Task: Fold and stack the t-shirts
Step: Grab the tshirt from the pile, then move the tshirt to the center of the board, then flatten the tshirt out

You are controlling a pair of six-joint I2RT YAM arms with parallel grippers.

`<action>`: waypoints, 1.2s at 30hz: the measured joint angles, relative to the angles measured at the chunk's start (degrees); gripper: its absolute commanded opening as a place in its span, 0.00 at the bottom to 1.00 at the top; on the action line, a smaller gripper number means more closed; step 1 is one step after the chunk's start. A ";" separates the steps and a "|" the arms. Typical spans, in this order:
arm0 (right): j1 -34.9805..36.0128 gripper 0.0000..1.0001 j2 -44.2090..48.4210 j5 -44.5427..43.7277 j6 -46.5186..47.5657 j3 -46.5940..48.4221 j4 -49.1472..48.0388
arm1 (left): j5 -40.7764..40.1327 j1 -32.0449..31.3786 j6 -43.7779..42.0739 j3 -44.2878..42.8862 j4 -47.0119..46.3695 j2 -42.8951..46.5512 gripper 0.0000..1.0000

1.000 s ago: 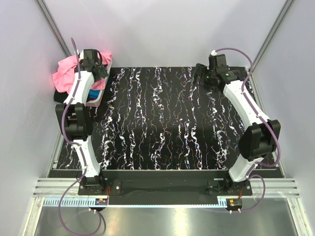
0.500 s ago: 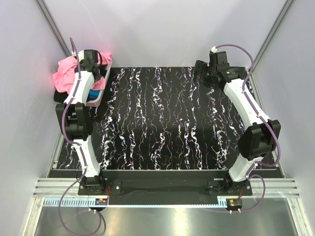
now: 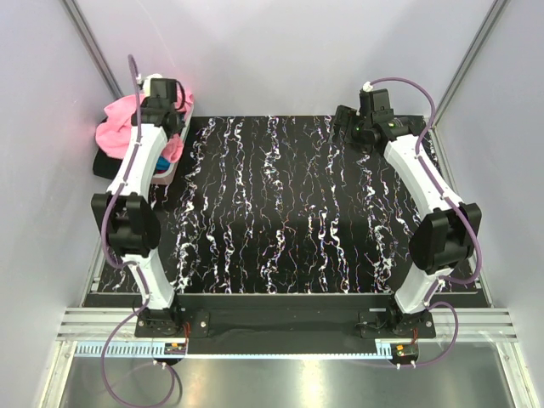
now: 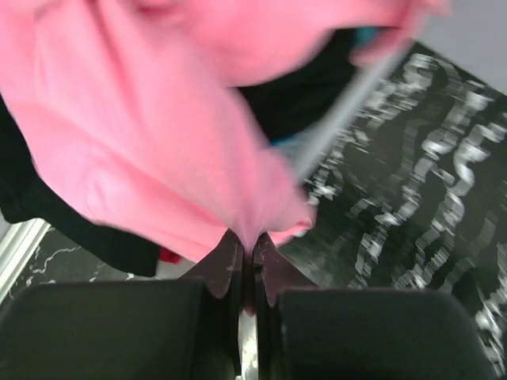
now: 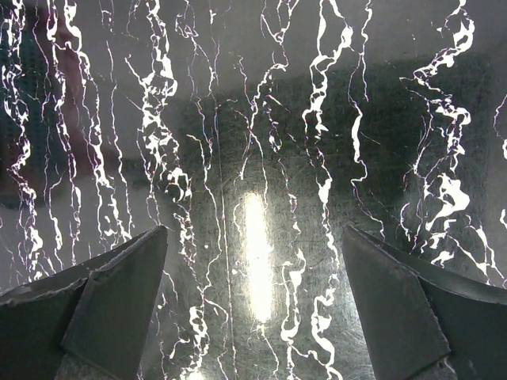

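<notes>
A bright pink t-shirt (image 3: pixel 119 129) lies bunched over a white basket (image 3: pixel 164 173) at the table's far left corner. My left gripper (image 3: pixel 164 104) is above the basket and shut on a fold of that pink t-shirt (image 4: pixel 158 158), which hangs down from the closed fingertips (image 4: pixel 249 241). A black t-shirt (image 3: pixel 102 163) hangs under the pink one and shows dark behind it (image 4: pixel 75 226). A sliver of blue cloth (image 4: pixel 366 34) peeks out near the basket rim (image 4: pixel 341 111). My right gripper (image 3: pixel 346 124) hovers open at the far right over bare marbled table (image 5: pixel 253 269), holding nothing.
The black marbled table top (image 3: pixel 289 204) stretches between the two arms. Pale enclosure walls with metal posts (image 3: pixel 93 51) stand close behind the basket and along both sides.
My left gripper has closed on the pink t-shirt and risen slightly toward the back, pulling the cloth up. The right gripper has shifted a little and stayed open.
</notes>
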State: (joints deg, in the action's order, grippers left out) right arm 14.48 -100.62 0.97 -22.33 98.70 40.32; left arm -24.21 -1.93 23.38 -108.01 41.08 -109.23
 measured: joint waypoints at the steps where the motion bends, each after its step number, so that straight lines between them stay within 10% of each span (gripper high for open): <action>1: 0.00 0.98 -0.07 -0.02 -0.02 0.00 0.02 | 1.09 -1.29 -1.11 -0.28 0.00 1.07 0.00; 17: 0.00 0.97 2.19 -17.40 -6.93 -1.27 1.88 | 34.93 -27.85 -14.88 9.79 -5.99 22.82 0.01; 18: 0.00 0.97 2.60 -17.73 -7.34 -1.42 2.08 | 35.63 -27.47 -14.86 10.14 -6.69 24.92 0.09; 20: 0.00 0.96 3.23 -18.03 -8.13 -1.81 2.25 | 34.21 -26.67 -14.71 10.36 -8.35 28.30 0.74; 22: 0.00 0.96 3.50 -17.99 -8.72 -2.23 2.56 | 28.52 -26.40 -13.70 11.58 -10.49 31.10 0.74; 23: 0.00 0.96 3.54 -17.94 -8.94 -2.45 2.60 | 24.68 -26.34 -13.29 13.00 -11.78 32.54 0.98; 29: 0.00 0.96 3.54 -16.65 -9.03 -3.69 2.84 | 5.70 -26.05 -9.35 18.82 -10.75 32.50 0.99; 36: 0.00 0.96 4.31 -14.80 -8.59 -5.29 3.32 | 3.26 -26.64 -4.22 21.57 -6.16 25.40 0.97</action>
State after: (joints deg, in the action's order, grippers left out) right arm 14.48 -96.31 -13.82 -30.92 93.41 43.64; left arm -20.95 -28.58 19.16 -86.43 34.92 -83.83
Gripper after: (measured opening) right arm 0.963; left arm 0.983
